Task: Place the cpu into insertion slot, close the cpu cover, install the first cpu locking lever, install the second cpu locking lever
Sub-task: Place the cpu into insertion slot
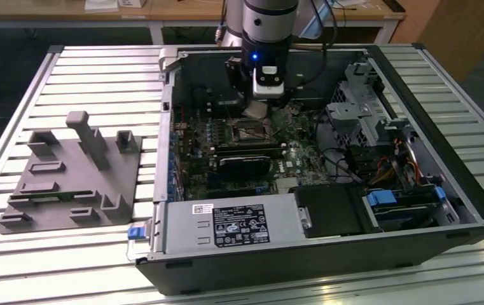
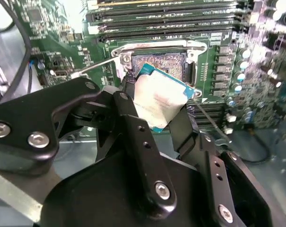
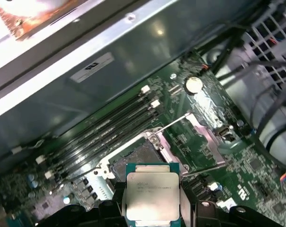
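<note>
Second wrist view shows the gripper clamped on the cpu, which hangs tilted just over the slot, not yet seated. Exterior view has the arm down inside the open case.

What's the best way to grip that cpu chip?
By two opposite edges, coming from above its flat top. The cpu is a thin square, and the tool is pinching it that way, underside left free.
</note>
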